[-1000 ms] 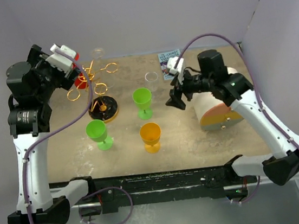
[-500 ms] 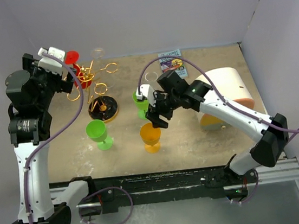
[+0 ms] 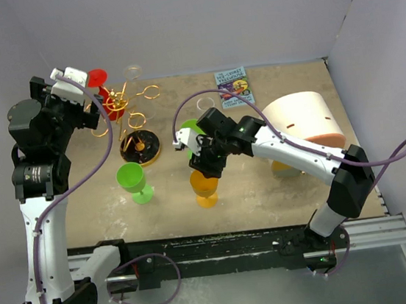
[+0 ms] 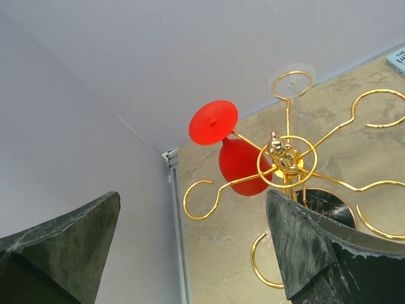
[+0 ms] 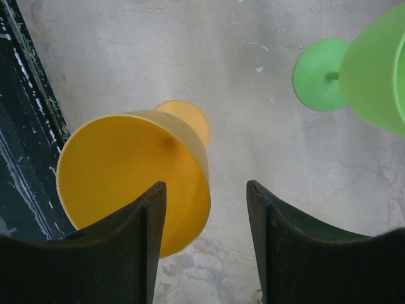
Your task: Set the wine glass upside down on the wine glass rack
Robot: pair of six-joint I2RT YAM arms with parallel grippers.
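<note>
The gold wire rack (image 3: 134, 120) stands on its round black base (image 3: 140, 148) at the back left. A red wine glass (image 3: 110, 104) hangs upside down on it, also seen in the left wrist view (image 4: 243, 166). A clear glass (image 4: 292, 79) hangs on a far arm. My left gripper (image 3: 82, 81) is open and empty, just left of the rack (image 4: 285, 158). My right gripper (image 3: 203, 161) is open above the upright orange wine glass (image 3: 205, 186); its rim (image 5: 136, 180) lies under the left finger (image 5: 126, 247), the right finger beside it.
Two green wine glasses stand upright: one (image 3: 135, 180) in front of the rack, one (image 3: 191, 133) partly behind my right arm, also in the right wrist view (image 5: 373, 69). A small clear glass (image 3: 205, 104), a card (image 3: 233, 85) and a white-and-orange cylinder (image 3: 305, 126) are at the right.
My right arm swung left from the cylinder and came down over the orange glass. My left gripper drew back a little from the rack, leaving the red glass hanging.
</note>
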